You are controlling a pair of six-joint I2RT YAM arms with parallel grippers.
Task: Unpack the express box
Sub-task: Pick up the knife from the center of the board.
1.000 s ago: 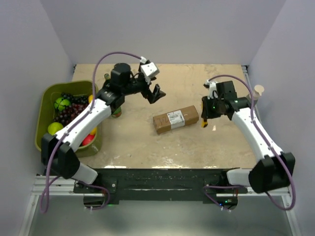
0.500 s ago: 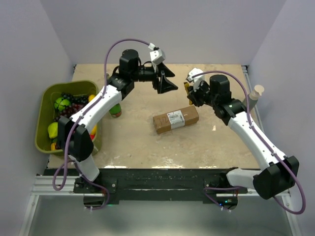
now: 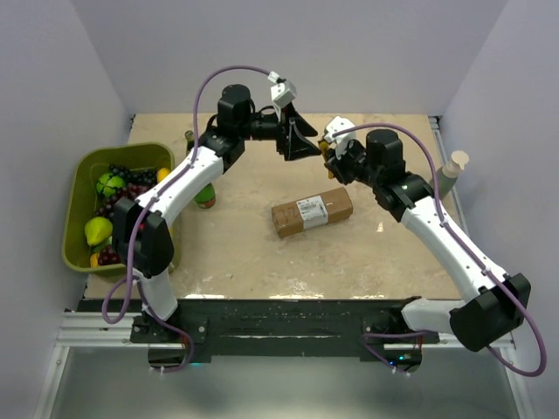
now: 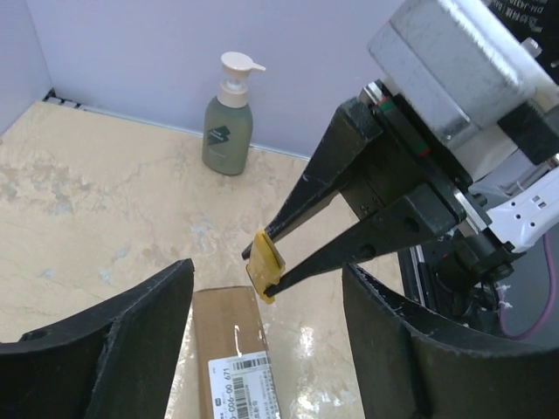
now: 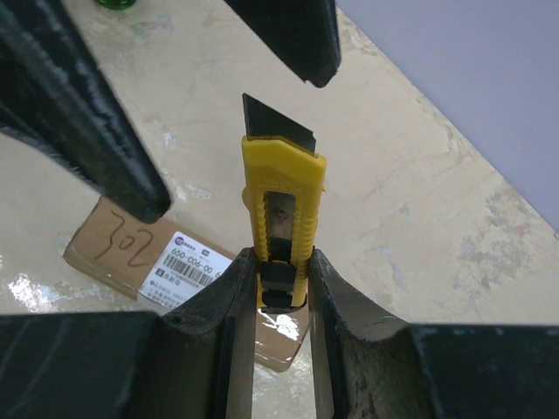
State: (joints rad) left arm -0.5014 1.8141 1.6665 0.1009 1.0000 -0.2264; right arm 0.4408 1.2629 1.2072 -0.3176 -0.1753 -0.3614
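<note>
The express box (image 3: 312, 211), brown cardboard with a white label, lies on the table's middle; it also shows as the box (image 4: 229, 345) and the box (image 5: 166, 259). My right gripper (image 3: 332, 150) is shut on a yellow utility knife (image 5: 281, 201) with its blade (image 5: 278, 124) out, held in the air behind the box. My left gripper (image 3: 306, 144) faces it, open, with its fingers (image 5: 83, 122) on either side of the blade tip and not touching. In the left wrist view the knife (image 4: 265, 264) sits ahead of my left gripper (image 4: 262, 349).
A green bin (image 3: 80, 175) of fruit stands at the left edge. A green bottle (image 3: 205, 196) stands beside the bin. A pump soap bottle (image 4: 229, 118) stands by the wall on the right, seen from above as the soap bottle (image 3: 450, 170).
Both grippers rose and came together behind the box. The right one carried the knife from the box's right end. The left jaws narrowed a little.
</note>
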